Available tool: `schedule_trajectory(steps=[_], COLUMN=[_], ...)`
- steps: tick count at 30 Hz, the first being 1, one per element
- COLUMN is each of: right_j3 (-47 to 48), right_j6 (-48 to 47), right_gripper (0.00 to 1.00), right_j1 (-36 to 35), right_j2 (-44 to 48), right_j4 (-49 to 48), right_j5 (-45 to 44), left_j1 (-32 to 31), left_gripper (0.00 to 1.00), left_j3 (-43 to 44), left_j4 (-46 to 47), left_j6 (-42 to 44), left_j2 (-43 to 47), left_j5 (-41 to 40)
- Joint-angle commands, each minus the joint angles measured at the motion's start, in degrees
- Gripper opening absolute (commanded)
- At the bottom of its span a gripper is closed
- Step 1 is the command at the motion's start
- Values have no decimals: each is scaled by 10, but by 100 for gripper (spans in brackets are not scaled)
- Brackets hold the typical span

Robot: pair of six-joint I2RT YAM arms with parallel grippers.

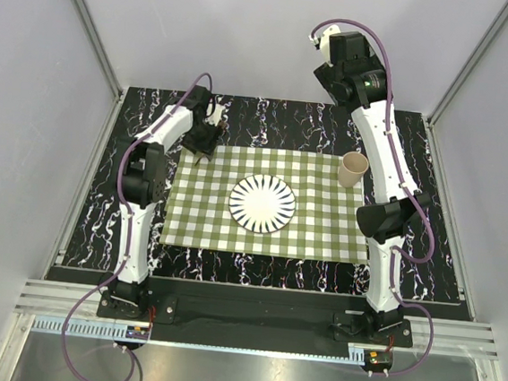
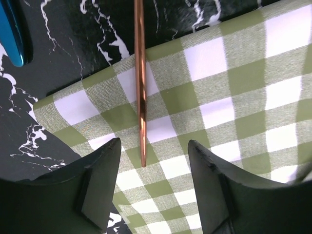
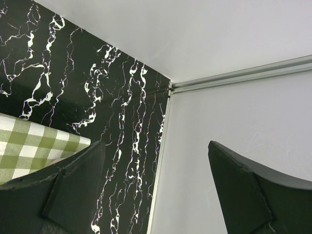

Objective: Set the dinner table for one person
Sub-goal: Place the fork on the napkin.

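Two arms work from the near edge of the dinner table (image 1: 270,120), the black marbled top that fills the floor of the white-walled enclosure. The left arm (image 1: 148,171) is folded at the elbow and reaches forward to the far left corner of the green-and-white checked cloth (image 1: 312,237), with its wrist tipped down. The left gripper (image 2: 153,190) hangs just above that corner, its jaws parted and holding nothing. A thin copper-coloured rod (image 2: 141,97) lies in line with the gap, one end on the cloth just ahead of the fingertips and touching neither. The rest runs off over the cloth's edge onto the bare table. It may be a cutlery handle, though its other end is out of view. A shiny blue object (image 2: 14,39) lies on the table beside it, well apart from the cloth.

The right arm (image 1: 387,167) stands tall along the right side, its wrist raised high over the far right corner. The right gripper (image 3: 156,146) is spread wide and empty, facing the table's corner and the wall.

A striped plate (image 1: 262,203) sits at the cloth's middle. A paper cup (image 1: 353,169) stands upright at its far right corner, just beside the right arm. Bare table borders the cloth on every side, widest at the left and right.
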State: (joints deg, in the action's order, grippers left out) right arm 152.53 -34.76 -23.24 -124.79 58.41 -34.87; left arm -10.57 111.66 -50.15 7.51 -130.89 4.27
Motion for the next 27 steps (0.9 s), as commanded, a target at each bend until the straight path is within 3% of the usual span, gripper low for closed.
schedule_trajectory(steps=[1,13,27], right_j3=[29,35,37], right_j6=[-2,-2,0], right_gripper=[93,94,94], right_j1=[-7,-7,-8], right_j2=[13,13,17], right_j4=[-6,-3,-1], right_j5=[-2,-2,-6], left_j1=[0,-2,-9], left_gripper=[62,57,56], left_j3=[39,159,179], left_j4=[21,47,58], left_j6=[8,11,25], left_j2=[46,-70,-109], left_j5=[28,12,-13])
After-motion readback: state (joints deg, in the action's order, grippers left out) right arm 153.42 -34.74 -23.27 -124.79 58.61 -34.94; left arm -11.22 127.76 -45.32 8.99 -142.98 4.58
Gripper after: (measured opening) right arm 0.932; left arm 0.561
